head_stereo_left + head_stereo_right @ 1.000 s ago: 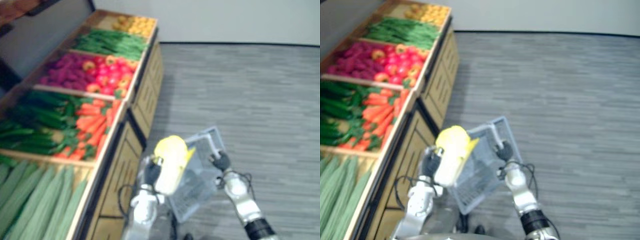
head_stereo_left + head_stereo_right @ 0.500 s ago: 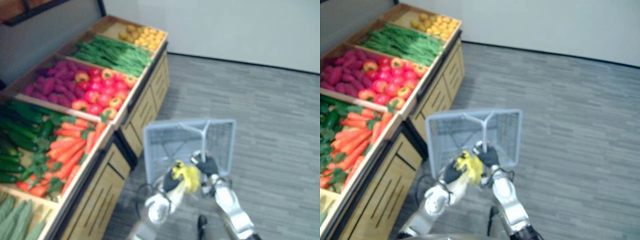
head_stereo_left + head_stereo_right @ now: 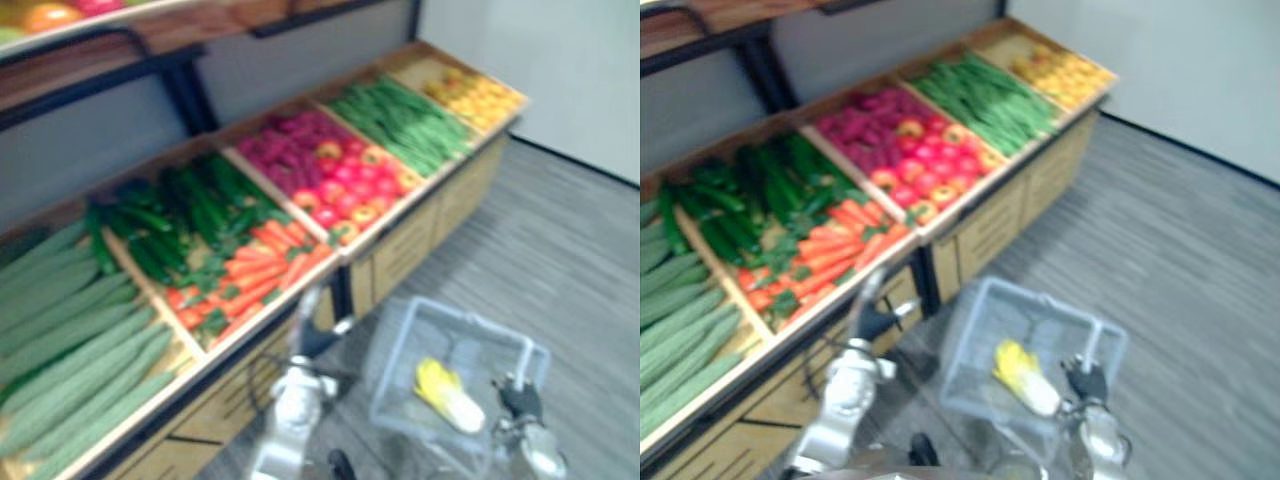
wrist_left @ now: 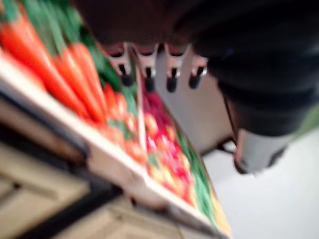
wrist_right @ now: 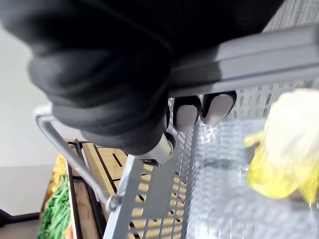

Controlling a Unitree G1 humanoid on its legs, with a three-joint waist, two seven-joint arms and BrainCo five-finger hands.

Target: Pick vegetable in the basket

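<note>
A yellow-white leafy cabbage [image 3: 448,393] lies inside the grey wire basket [image 3: 400,380], also seen past the right wrist as the cabbage [image 5: 288,149]. My right hand [image 5: 109,89] is curled round the basket's grey handle [image 5: 259,55] and shows at the basket's right side as the right hand [image 3: 520,398]. To the basket's left, my left hand [image 3: 318,338] is raised by the shelf's front edge near the carrots [image 3: 260,270]. Its fingers [image 4: 172,79] are straight and hold nothing.
A slanted wooden produce shelf [image 3: 400,225] runs along the left, with bins of pale green gourds [image 3: 70,340], dark cucumbers [image 3: 170,215], red and yellow tomatoes [image 3: 350,185], green beans [image 3: 410,120] and yellow fruit [image 3: 475,90]. Grey floor [image 3: 580,260] lies to the right.
The camera has swung toward the shelf. My left hand has let go of the cabbage, which now lies in the basket, and has risen to the shelf edge with fingers straightened.
</note>
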